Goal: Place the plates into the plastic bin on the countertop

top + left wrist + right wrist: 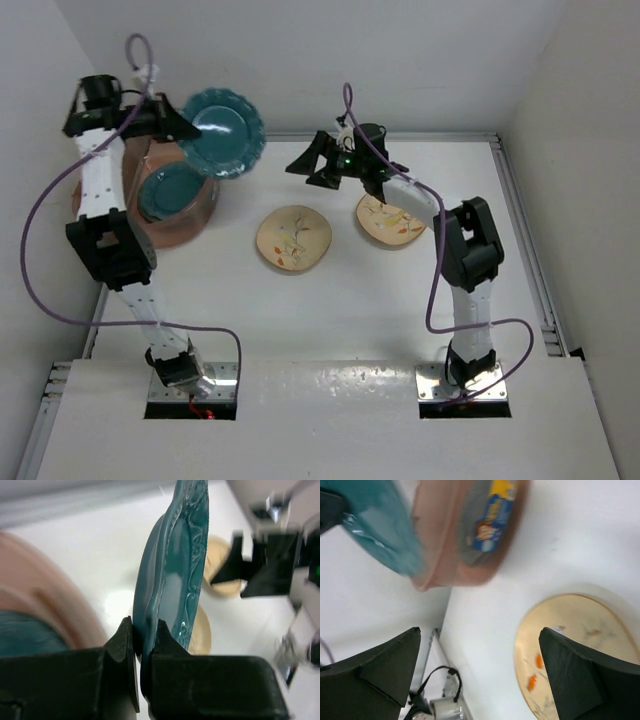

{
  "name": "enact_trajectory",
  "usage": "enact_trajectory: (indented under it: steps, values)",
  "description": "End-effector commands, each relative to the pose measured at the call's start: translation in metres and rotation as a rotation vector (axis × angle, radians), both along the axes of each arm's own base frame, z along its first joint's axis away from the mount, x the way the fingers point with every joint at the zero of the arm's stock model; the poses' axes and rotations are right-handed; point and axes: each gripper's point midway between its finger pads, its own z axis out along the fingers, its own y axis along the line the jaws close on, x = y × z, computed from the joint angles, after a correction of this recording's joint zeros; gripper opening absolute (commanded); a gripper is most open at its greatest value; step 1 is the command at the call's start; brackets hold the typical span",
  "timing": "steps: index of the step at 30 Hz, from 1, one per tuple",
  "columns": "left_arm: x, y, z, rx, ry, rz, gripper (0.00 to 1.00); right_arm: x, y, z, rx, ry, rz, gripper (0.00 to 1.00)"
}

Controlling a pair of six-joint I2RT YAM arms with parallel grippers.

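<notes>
Shows a teal scalloped plate [225, 128] pinched at its rim by the closed left tool [178, 122], raised over the far right rim of the plastic bin [185, 232], face upward, reaching straight out from the fingers, away from the bin. Inside the bin, a second teal plate [165, 192]. Bin's left side hidden behind the left arm [100, 190]; bin blurred in both wrist views. Right of the bin, over the tabletop [350, 310], the right tool [312, 165] wide open and empty, near a cream plate [293, 238].

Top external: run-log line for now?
left fingers: shut on teal scalloped ceramic plate by translucent pink plastic bin | right fingers: open, empty | two cream round plates: on white countertop
</notes>
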Motion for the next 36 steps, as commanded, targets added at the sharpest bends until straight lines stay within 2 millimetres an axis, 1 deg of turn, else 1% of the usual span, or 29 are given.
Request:
enact_trajectory:
  steps: [1, 2, 3, 4, 5, 6, 7, 8, 10, 11, 14, 16, 18, 19, 21, 22, 23, 24, 25, 27, 28, 29, 30, 31, 32, 33, 34, 35, 36]
  values:
    - [-0.004, 0.096, 0.091, -0.118, -0.216, 0.21, 0.0, 0.007, -0.032, 0.026, -0.024, -0.057, -0.095, 1.0]
    - [-0.006, 0.111, 0.102, -0.128, -0.248, 0.262, 0.0, 0.004, -0.038, 0.021, -0.042, -0.044, -0.105, 1.0]
    - [-0.002, 0.131, 0.084, -0.134, -0.208, 0.338, 0.0, 0.003, -0.043, 0.017, -0.065, -0.049, -0.108, 1.0]
    - [-0.005, 0.153, 0.076, -0.13, -0.193, 0.405, 0.0, 0.001, -0.049, 0.013, -0.093, -0.04, -0.118, 1.0]
    - [-0.005, 0.165, 0.067, -0.129, -0.174, 0.446, 0.0, 0.0, -0.052, 0.01, -0.108, -0.039, -0.122, 1.0]
    - [-0.004, 0.179, 0.048, -0.119, -0.139, 0.506, 0.0, -0.001, -0.053, 0.007, -0.124, -0.038, -0.12, 1.0]
    - [-0.005, 0.193, 0.035, -0.119, -0.113, 0.552, 0.0, -0.002, -0.058, 0.005, -0.143, -0.024, -0.129, 1.0]
    - [-0.003, 0.197, 0.022, -0.109, -0.09, 0.565, 0.0, 0.0, -0.062, 0.003, -0.151, -0.02, -0.14, 1.0]
    - [-0.002, 0.213, -0.013, -0.092, -0.016, 0.621, 0.0, 0.005, -0.071, 0.002, -0.156, -0.001, -0.169, 1.0]
    - [-0.001, 0.216, -0.022, -0.082, 0.004, 0.629, 0.0, 0.008, -0.074, 0.002, -0.158, 0.006, -0.18, 0.98]
    - [0.002, 0.214, -0.071, -0.042, 0.099, 0.634, 0.0, 0.013, -0.087, -0.005, -0.185, 0.047, -0.203, 0.97]
    - [0.001, 0.212, -0.096, -0.037, 0.158, 0.64, 0.0, 0.014, -0.092, -0.009, -0.191, 0.067, -0.211, 0.97]
    - [0.002, 0.211, -0.116, -0.048, 0.192, 0.627, 0.0, 0.01, -0.096, -0.016, -0.2, 0.089, -0.215, 0.96]
    - [0.004, 0.206, -0.12, -0.055, 0.2, 0.61, 0.0, 0.009, -0.098, -0.016, -0.202, 0.091, -0.217, 0.96]
    - [0.003, 0.205, -0.136, -0.067, 0.234, 0.609, 0.0, 0.0, -0.101, -0.026, -0.22, 0.112, -0.209, 0.96]
    - [0.002, 0.207, -0.143, -0.058, 0.249, 0.612, 0.01, 0.0, -0.104, -0.028, -0.224, 0.112, -0.21, 0.96]
    - [0.001, 0.205, -0.147, -0.061, 0.26, 0.612, 0.06, -0.005, -0.105, -0.034, -0.239, 0.125, -0.199, 0.96]
    - [0.001, 0.201, -0.156, -0.059, 0.279, 0.596, 0.25, -0.009, -0.108, -0.039, -0.245, 0.146, -0.201, 0.96]
    - [-0.002, 0.201, -0.169, -0.048, 0.31, 0.59, 0.37, -0.014, -0.109, -0.047, -0.26, 0.156, -0.195, 0.96]
    - [-0.002, 0.199, -0.179, -0.008, 0.336, 0.58, 0.59, -0.021, -0.116, -0.065, -0.287, 0.201, -0.206, 0.95]
    - [-0.002, 0.196, -0.184, 0.016, 0.352, 0.572, 0.62, -0.03, -0.114, -0.078, -0.295, 0.241, -0.207, 0.93]
    - [-0.006, 0.198, -0.194, 0.071, 0.385, 0.574, 0.64, -0.031, -0.115, -0.083, -0.301, 0.251, -0.212, 0.93]
    - [-0.007, 0.193, -0.198, 0.1, 0.401, 0.565, 0.66, -0.035, -0.112, -0.097, -0.319, 0.282, -0.204, 0.92]
    - [-0.007, 0.193, -0.202, 0.13, 0.411, 0.562, 0.69, -0.037, -0.109, -0.102, -0.331, 0.292, -0.196, 0.9]
    - [-0.012, 0.19, -0.208, 0.168, 0.433, 0.542, 0.69, -0.039, -0.106, -0.108, -0.343, 0.303, -0.186, 0.88]
    - [-0.011, 0.19, -0.209, 0.224, 0.439, 0.549, 0.7, -0.043, -0.103, -0.125, -0.362, 0.338, -0.174, 0.86]
    - [-0.014, 0.193, -0.212, 0.25, 0.449, 0.554, 0.71, -0.043, -0.097, -0.127, -0.364, 0.334, -0.157, 0.82]
    - [-0.015, 0.19, -0.214, 0.275, 0.458, 0.547, 0.72, -0.042, -0.096, -0.135, -0.374, 0.349, -0.154, 0.79]
    - [-0.019, 0.194, -0.218, 0.305, 0.477, 0.557, 0.72, -0.041, -0.091, -0.141, -0.38, 0.354, -0.142, 0.77]
